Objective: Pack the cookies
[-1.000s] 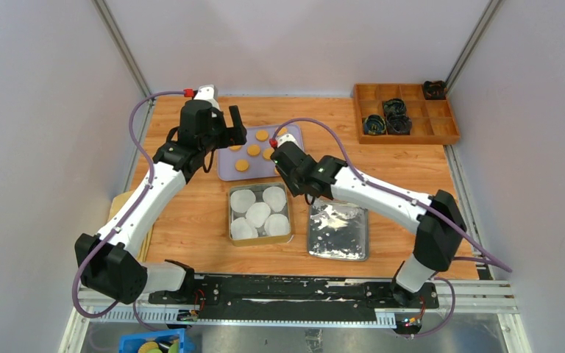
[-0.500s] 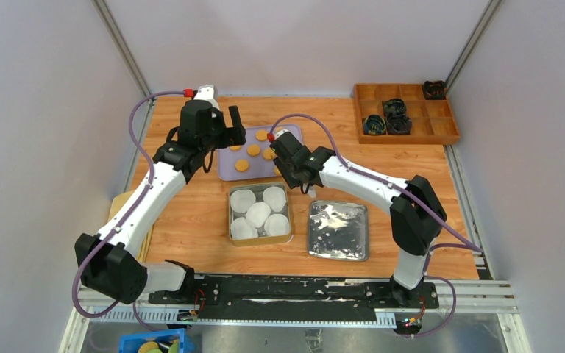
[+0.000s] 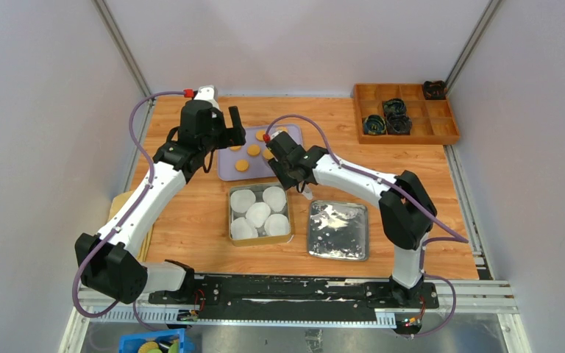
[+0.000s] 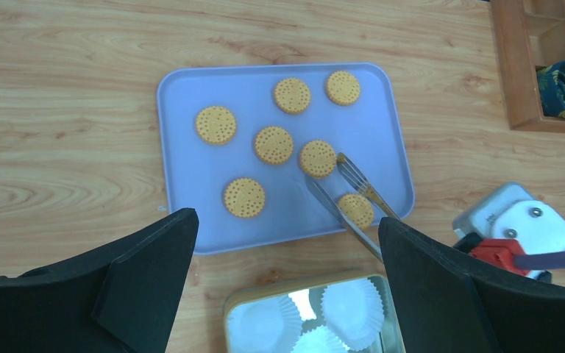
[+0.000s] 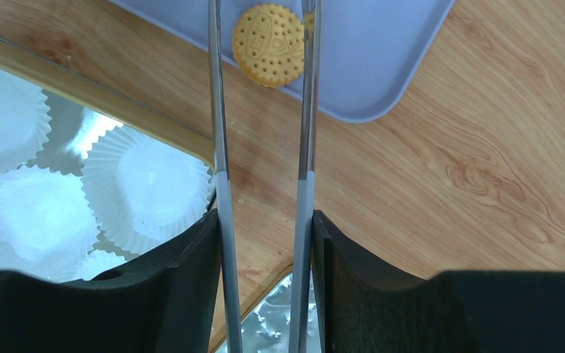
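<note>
**Spotter:** Left to right, what do you have?

**Me:** My left gripper [image 4: 285, 228] hangs over the purple tray's [image 4: 191, 147] far left corner, fingers wide apart and holding nothing. The cookies [image 4: 274, 144], seven by my count, all lie on that tray. None is in the tin [image 3: 229, 220] yet. My right gripper [image 5: 265, 239] is clamped on the tongs [image 5: 218, 147]. Their arms are apart and straddle the corner cookie [image 5: 268, 44] at the tray's near right.

**Spotter:** How do you take it cleanly?

**Me:** It sits closer to one arm, so I think I should centre it first. Then I'd squeeze slowly, so it neither skids nor snaps. After that I'd lift straight up and carry it to a paper liner [image 5: 147, 184] in the tin just beside the tray.

**Spotter:** What can't you make out?

**Me:** The tong tips run off the top of the right wrist view, so I cannot tell whether they touch the tray. From above, my right arm covers that cookie. The dark things in the wooden box [image 3: 406, 112] are too small to name.
</note>
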### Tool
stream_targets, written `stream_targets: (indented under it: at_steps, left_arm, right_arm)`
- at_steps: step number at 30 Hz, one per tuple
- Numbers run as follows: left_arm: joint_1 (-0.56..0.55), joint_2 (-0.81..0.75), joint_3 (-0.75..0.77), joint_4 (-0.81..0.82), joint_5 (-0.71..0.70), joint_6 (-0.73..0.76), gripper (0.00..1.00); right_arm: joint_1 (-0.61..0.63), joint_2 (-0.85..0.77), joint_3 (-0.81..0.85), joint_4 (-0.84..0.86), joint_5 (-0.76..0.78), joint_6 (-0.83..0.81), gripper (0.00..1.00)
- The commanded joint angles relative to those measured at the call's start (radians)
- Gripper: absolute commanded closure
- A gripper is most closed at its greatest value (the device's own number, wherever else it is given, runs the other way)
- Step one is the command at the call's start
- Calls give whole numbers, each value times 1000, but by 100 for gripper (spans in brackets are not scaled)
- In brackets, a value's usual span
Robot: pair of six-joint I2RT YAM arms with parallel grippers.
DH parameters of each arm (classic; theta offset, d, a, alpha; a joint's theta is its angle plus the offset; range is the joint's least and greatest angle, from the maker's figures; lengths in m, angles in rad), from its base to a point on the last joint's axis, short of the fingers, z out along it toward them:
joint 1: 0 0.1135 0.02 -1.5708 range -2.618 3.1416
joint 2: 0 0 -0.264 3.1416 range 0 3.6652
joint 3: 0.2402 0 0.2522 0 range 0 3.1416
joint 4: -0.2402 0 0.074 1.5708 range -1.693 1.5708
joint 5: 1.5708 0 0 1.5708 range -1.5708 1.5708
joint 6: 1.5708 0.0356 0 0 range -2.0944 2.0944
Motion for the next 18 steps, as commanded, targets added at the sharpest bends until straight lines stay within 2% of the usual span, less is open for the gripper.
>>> stream_targets:
  at_steps: [1, 13, 18]
  left_arm:
    - [-5, -13, 24, -8, -11, 8, 0]
    - [-5, -20, 7, 3, -19, 19, 0]
    - [-5, -15, 7, 4, -18, 23, 0]
  right_arm:
    - [-15, 42, 47, -5, -5, -3, 52]
    - [-23, 120, 97, -9, 17, 12, 53]
    - [-26, 151, 138, -28, 35, 11, 57]
